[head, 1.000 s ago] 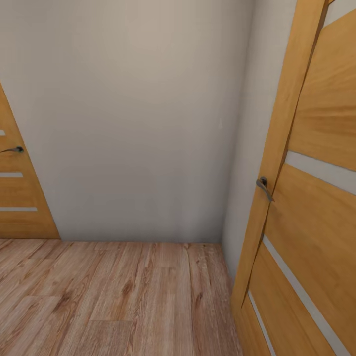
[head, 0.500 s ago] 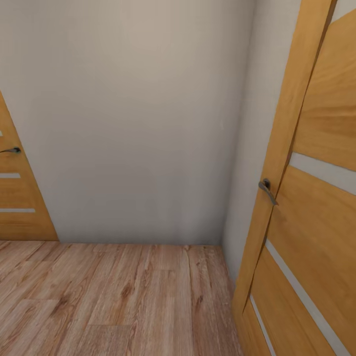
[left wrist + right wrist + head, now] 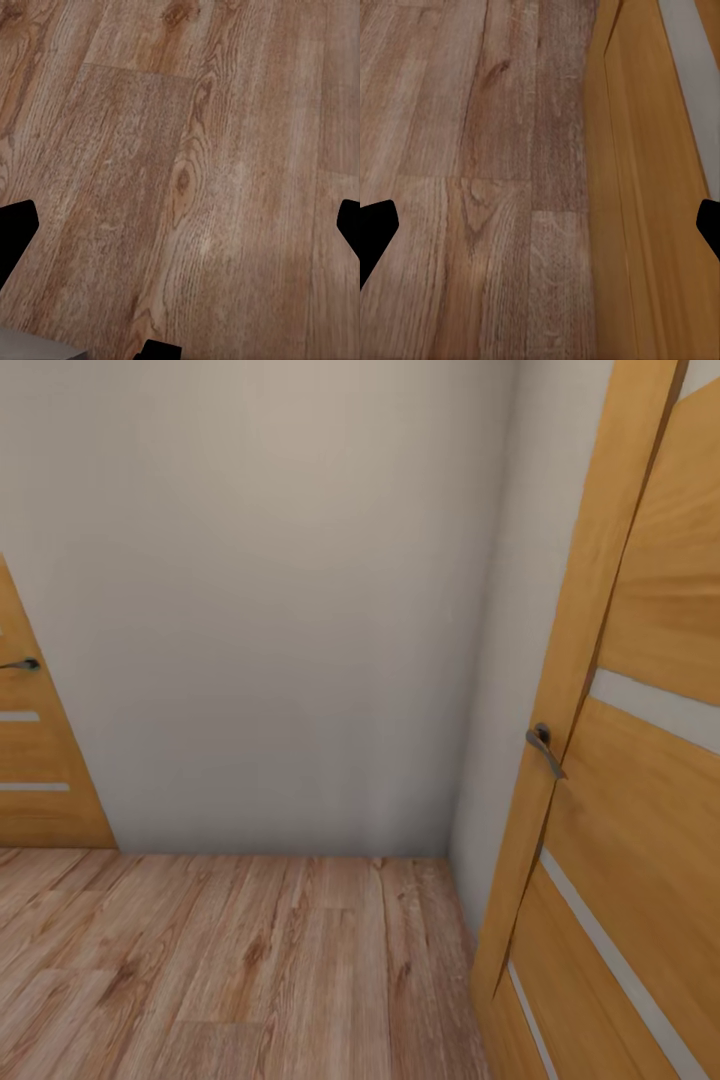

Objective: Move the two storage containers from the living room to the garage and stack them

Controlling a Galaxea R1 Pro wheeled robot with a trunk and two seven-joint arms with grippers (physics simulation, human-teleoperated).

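Evidently we are in transit: the head view has drifted slightly forward since a second ago, the left door (image 3: 35, 760) slipping toward the edge and the right door (image 3: 620, 760) looming closer. Our left gripper (image 3: 180, 232) and right gripper (image 3: 540, 232) hang spread wide over wood planks (image 3: 240, 960), carrying nothing. We see no containers here, and this isn't the garage.

Two wooden doors stand against one pale wall (image 3: 260, 610): the left door (image 3: 35, 760) at the wall's left end, the right door (image 3: 640, 780) at its right end, each hung in its own doorway. Each door carries one dark metal lever handle, two in all: left handle (image 3: 22, 664), right handle (image 3: 544, 748). One wood-plank floor (image 3: 230, 970) runs below the wall.
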